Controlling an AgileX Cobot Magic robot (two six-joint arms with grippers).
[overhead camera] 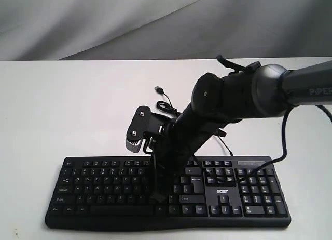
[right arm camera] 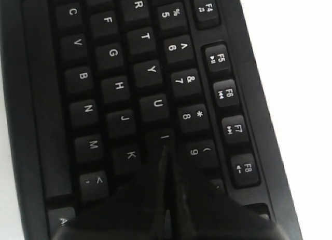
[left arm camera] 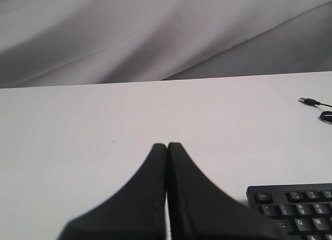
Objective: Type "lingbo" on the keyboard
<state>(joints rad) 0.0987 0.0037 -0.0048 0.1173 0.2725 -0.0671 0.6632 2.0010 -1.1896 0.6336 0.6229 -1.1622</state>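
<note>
My right claw [right arm camera: 165, 156] is pinched shut and holds nothing, its two fingers pressed into one blunt tip. That tip sits at the I key [right arm camera: 164, 138]; I cannot tell whether the key is pushed down or only touched. By my reading I am on the second letter of "lingbo", with most of the word left to type. My left claw [left arm camera: 167, 149] is closed too, also empty, and hangs over bare worktop [overhead camera: 62, 105] just off one corner of the keyboard [overhead camera: 104, 183], idle.

The keyboard lies flat along the near edge of the worktop, its USB cable [overhead camera: 165, 102] loose and unplugged behind it. Next I judge I need the N key [right arm camera: 87, 109]: lift clear of the I key, travel to the lowest letter row and come straight down, since a slanted tip could catch its close neighbours
</note>
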